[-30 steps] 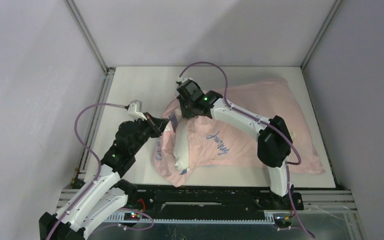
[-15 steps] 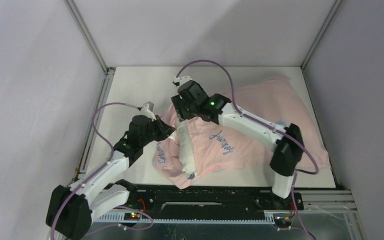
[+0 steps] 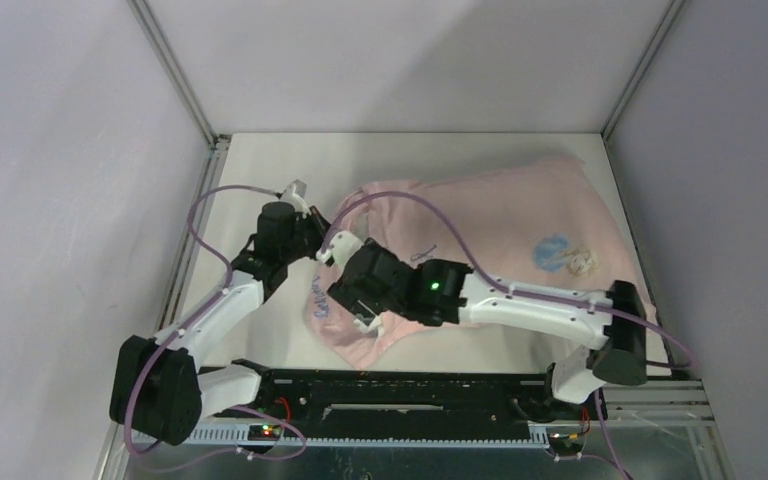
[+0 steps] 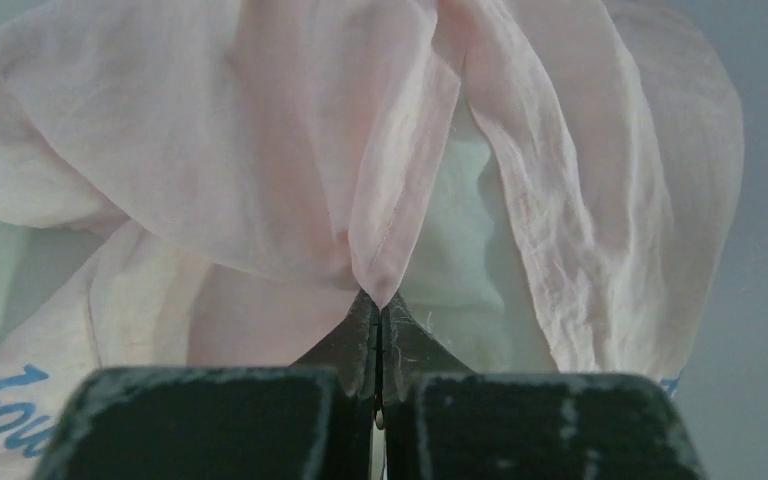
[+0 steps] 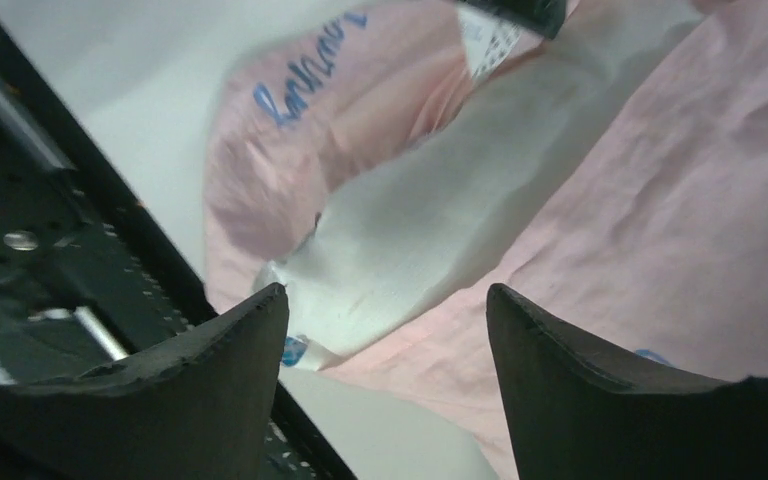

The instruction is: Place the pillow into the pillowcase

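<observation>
As the right end effector (image 5: 380, 300) has been opened above the untucked pillow (image 5: 430, 235), the pillowcase (image 4: 290, 150) is gripped by the left end effector (image 4: 378, 312) alone.

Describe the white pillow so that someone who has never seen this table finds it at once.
On the white table lies a large pale pink fabric pillowcase with blue cursive writing. At its open end, where the left gripper pinches the edge, a plump white pillow shows inside. It alone is plain, unprinted white cloth among pink folds.
</observation>
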`<move>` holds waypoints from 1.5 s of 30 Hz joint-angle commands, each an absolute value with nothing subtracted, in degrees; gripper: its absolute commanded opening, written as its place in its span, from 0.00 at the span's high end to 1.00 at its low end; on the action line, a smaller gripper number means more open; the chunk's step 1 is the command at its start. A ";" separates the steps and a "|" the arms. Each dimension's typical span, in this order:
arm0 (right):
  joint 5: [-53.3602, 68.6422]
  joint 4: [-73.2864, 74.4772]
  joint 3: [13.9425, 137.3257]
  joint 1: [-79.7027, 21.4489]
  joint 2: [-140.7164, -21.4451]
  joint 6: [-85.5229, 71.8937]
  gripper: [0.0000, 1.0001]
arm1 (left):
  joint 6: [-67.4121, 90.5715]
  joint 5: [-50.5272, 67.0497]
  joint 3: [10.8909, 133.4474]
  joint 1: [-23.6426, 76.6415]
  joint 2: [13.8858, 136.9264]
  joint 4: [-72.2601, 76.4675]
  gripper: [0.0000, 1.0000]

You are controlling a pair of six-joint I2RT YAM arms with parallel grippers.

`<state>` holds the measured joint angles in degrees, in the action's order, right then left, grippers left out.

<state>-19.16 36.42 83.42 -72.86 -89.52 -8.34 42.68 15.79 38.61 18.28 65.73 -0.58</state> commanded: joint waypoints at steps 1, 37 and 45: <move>-30.90 40.92 87.16 -76.88 -96.37 -4.58 0.24 | 43.33 18.45 43.70 17.07 67.35 0.98 1.00; -1.75 19.34 73.38 -60.35 -86.27 -20.54 1.00 | 46.15 9.31 34.06 18.71 62.43 -1.84 0.55; -0.92 17.93 73.34 -59.65 -85.87 -21.60 1.00 | 51.69 0.21 29.09 25.71 59.58 -2.35 0.57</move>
<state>-3.68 24.29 72.58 -59.79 -87.66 -19.31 48.07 6.26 31.64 23.07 61.19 -2.92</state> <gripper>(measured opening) 0.030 0.429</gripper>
